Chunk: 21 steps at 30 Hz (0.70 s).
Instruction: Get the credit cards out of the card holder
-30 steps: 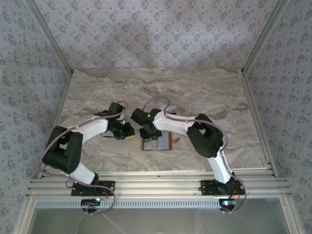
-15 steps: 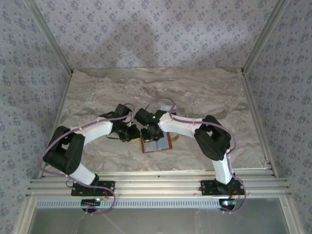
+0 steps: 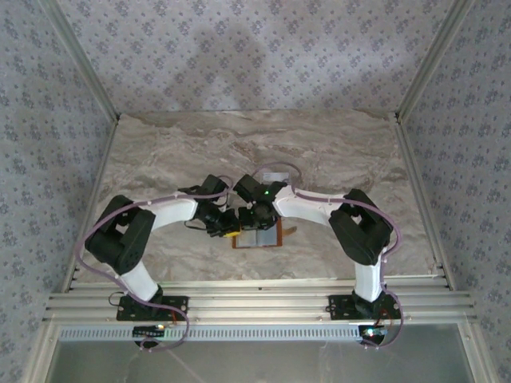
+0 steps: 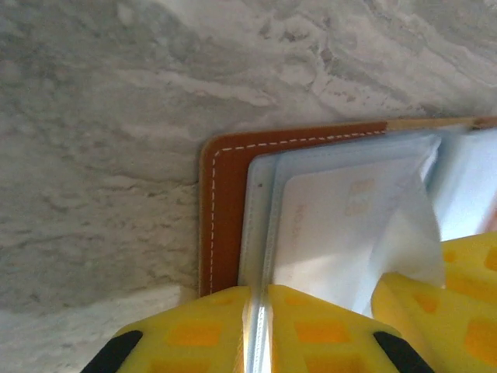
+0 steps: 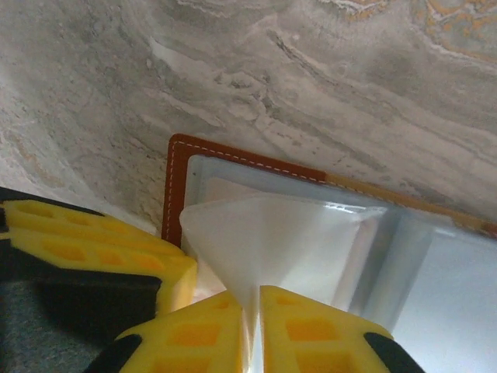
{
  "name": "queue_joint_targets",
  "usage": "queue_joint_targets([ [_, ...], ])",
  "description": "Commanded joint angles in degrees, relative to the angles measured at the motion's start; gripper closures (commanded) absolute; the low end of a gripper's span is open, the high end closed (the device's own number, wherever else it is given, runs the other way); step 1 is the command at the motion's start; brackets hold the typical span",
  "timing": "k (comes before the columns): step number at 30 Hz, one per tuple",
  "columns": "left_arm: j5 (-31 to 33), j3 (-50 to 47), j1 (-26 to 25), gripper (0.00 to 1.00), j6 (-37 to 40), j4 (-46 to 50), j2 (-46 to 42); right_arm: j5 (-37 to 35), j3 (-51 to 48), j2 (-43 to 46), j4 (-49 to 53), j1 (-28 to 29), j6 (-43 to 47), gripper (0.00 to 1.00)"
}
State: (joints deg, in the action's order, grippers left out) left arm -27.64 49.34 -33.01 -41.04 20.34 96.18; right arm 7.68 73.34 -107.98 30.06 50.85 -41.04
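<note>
Both arms have closed in on the open card holder [image 3: 257, 237], front-centre. Left gripper [image 4: 260, 326] clamps a clear sleeve [image 4: 260, 233], right gripper [image 5: 252, 334] pinches the raised sleeve [image 5: 272, 233]. The pale card [image 4: 334, 233] is still pocketed, and isn't being drawn out yet.

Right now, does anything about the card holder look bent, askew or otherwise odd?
Yes. One clear sleeve of the open card holder is pulled up into a creased tent, pinched in the right gripper. The left gripper pinches a sleeve edge beside a pale card inside its pocket. Nothing looks torn or spilled.
</note>
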Motion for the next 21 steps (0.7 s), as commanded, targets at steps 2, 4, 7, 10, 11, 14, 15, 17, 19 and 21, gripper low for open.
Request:
queue_joint_targets([
  [2, 1.4, 1.4, 0.0, 0.84, 1.1, 3.2, 2.8, -3.1, -0.6, 3.4, 4.1, -0.5, 0.4, 0.81],
  [4, 2.2, 1.6, 0.0, 0.84, 1.6, 4.2, 3.1, -5.2, -0.7, 4.2, 7.5, -0.6, 0.9, 0.77],
  [7, 2.9, 1.7, 0.2, 0.84, 2.0, 5.0, 3.0, -9.4, -1.2, 5.3, 11.3, -0.7, 1.1, 0.74],
  [10, 3.3, 1.9, 0.5, 0.84, 2.2, 5.5, 2.8, -12.9, -2.2, 6.2, 14.4, -1.2, 1.4, 0.72],
  [11, 3.3, 1.9, 0.5, 0.84, 2.2, 5.6, 2.6, -13.5, -2.6, 6.3, 15.0, -1.4, 1.4, 0.72],
  [14, 3.4, 2.2, 0.4, 0.84, 2.2, 6.0, 2.2, -15.3, -4.0, 7.2, 16.7, -2.0, 1.5, 0.72],
  [15, 3.4, 2.3, 0.5, 0.84, 2.2, 6.1, 2.1, -15.7, -4.2, 7.4, 17.1, -2.1, 1.4, 0.71],
  [17, 3.4, 2.3, 0.4, 0.84, 2.2, 6.3, 1.6, -16.4, -4.4, 8.0, 17.7, -2.3, 1.2, 0.71],
  [19, 3.3, 2.3, 0.5, 0.84, 2.1, 6.5, 1.2, -16.6, -4.2, 8.6, 18.2, -2.2, 1.1, 0.7],
  [21, 3.2, 2.2, 0.3, 0.84, 2.0, 6.6, 0.9, -16.8, -3.6, 9.3, 18.5, -2.2, 0.7, 0.7],
])
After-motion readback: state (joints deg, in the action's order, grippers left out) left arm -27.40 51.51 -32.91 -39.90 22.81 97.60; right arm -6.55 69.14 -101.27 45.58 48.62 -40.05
